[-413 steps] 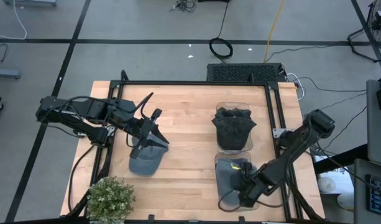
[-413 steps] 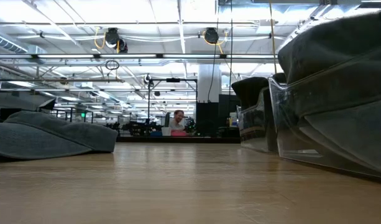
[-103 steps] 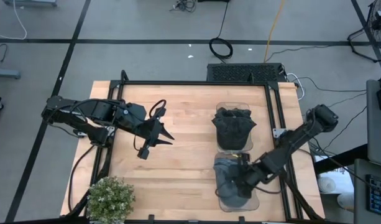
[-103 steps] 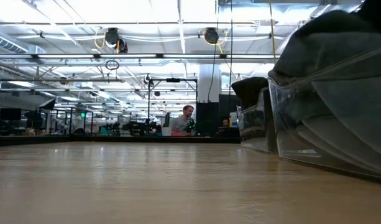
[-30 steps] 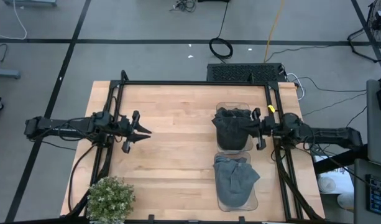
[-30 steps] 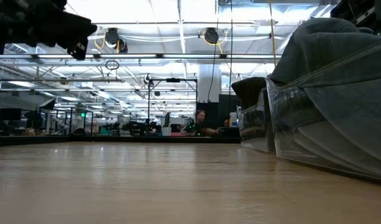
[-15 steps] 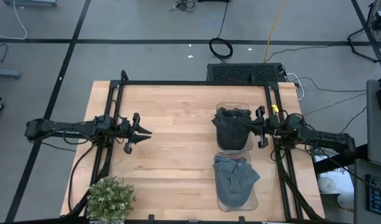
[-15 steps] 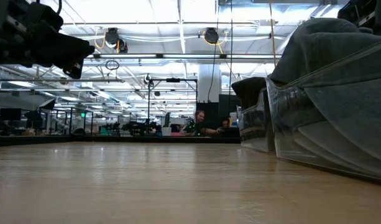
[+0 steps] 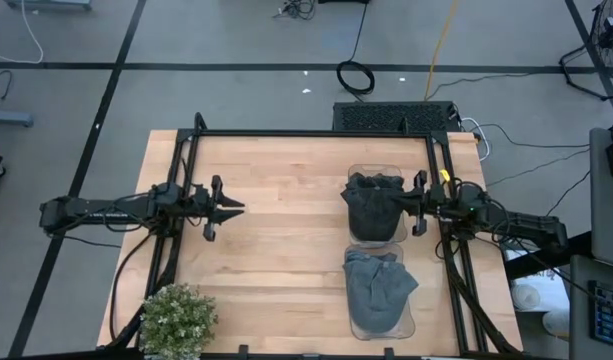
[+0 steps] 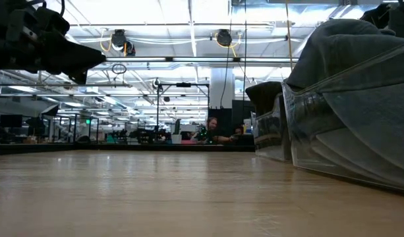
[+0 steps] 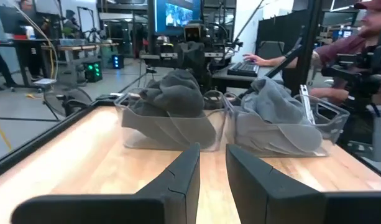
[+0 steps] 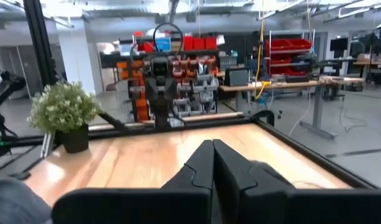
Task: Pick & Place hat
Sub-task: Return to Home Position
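Table (image 9: 286,170): bare wood between the arms, frame rails down both sides. No cap lies loose on it.

Arms: both stretched level, well above the table, from the side rails, pointing at each other across the middle. My judgement is that both are at or near rest. To finish well I would move them slowly, keep each one level, and pull straight back along its own line, with no sweep toward the bins.

Bottom transparent bin (image 9: 356,322): near the table's front on the right side, and it holds the blue caps (image 9: 379,283), heaped above the rim. The far bin (image 9: 352,172) just behind it holds dark caps (image 9: 374,203).

Potted plant (image 9: 176,320): front left corner, well apart from the left arm.

Right gripper (image 9: 415,205): at the far bin's outer edge, near the dark caps. This is the one spot to watch, since any drop or swing there could snag fabric. Its fingers (image 12: 202,165) are pressed together with nothing between them.

Left gripper (image 9: 234,206): over bare wood near the left rail. Its fingers (image 11: 184,174) are parted by a narrow gap and empty.

Writing: none I can read. A lit screen (image 11: 176,14) shows beyond the table, its text too small. I make out no brand marks on the bins, the caps or the arms.
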### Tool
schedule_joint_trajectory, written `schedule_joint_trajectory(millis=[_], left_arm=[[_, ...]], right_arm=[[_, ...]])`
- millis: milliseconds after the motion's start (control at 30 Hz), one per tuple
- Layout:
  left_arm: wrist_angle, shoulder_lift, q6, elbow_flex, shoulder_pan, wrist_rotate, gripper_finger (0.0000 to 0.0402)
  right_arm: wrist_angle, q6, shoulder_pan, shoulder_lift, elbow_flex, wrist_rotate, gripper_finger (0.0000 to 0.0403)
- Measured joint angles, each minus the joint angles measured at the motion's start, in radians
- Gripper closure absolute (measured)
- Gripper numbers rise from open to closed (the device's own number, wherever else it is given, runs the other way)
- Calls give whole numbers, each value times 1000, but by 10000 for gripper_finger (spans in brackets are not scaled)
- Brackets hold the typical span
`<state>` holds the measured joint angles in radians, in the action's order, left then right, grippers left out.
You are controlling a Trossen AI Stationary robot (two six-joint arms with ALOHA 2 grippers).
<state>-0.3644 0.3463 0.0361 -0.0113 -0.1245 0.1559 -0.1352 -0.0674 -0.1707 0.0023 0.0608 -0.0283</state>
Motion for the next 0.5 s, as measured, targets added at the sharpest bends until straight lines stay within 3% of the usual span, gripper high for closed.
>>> schedule_joint_trajectory(millis=[233, 500], left_arm=[[215, -116, 12, 0, -91, 17, 316], [326, -249, -1, -7, -166, 82, 316]], right_arm=[[4, 7, 0, 0, 0, 1, 403], [30, 62, 0, 1, -1, 3, 403]])
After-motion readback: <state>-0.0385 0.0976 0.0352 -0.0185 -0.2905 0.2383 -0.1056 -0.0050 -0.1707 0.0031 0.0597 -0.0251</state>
